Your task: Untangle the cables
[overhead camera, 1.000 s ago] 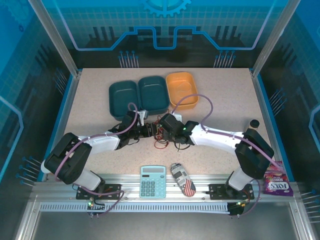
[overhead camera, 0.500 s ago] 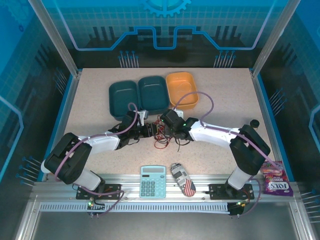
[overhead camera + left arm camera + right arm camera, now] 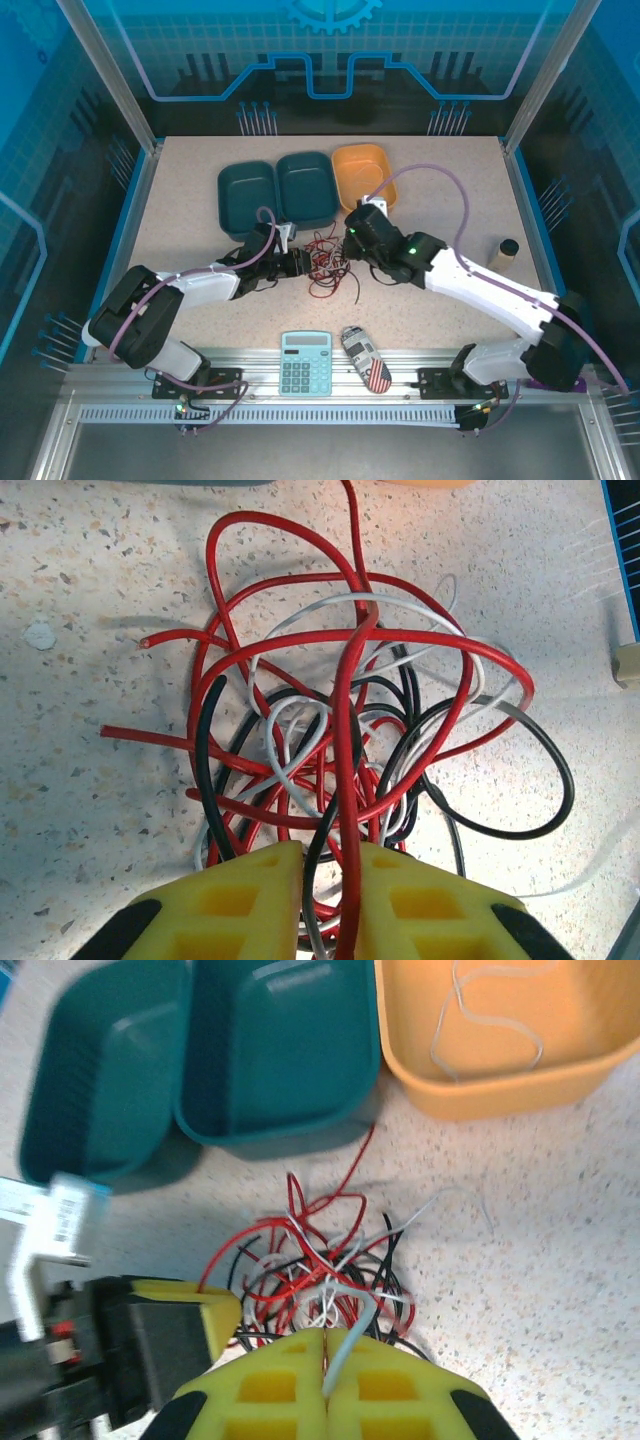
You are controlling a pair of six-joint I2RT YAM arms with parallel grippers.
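Rising toward the upper middle of the top view, the right tool [image 3: 352,238] is sitting closer to the orange bin [image 3: 362,165] than a second ago. Its arm is stretching out to the lower right, while the left tool [image 3: 298,262] is staying where it was.

In the right wrist view, the right tool [image 3: 325,1345] is pressing its yellow pads together on a pale cable [image 3: 350,1325], which is bending up out of the heap. In the left wrist view, the left tool [image 3: 330,865] is closing narrowly on a red cable [image 3: 350,680] that is running straight up the frame; black and white strands are crowding the same gap, so it may be pinching more than one.

Between the two tools the cables [image 3: 325,268] are lying in one knotted pile on the table [image 3: 450,190], at the centre of the top view, just below the teal bins [image 3: 275,190]. Another pale wire [image 3: 490,1020] is lying inside the orange bin.

These strands are looking light, limp and a little springy, with smooth insulation that could slip through the pads. Pulling hard on a mid-loop would probably tighten the knot. The better grip is likely near a free end, such as the red tips [image 3: 145,640] at the left of the left wrist view, drawn out slowly.
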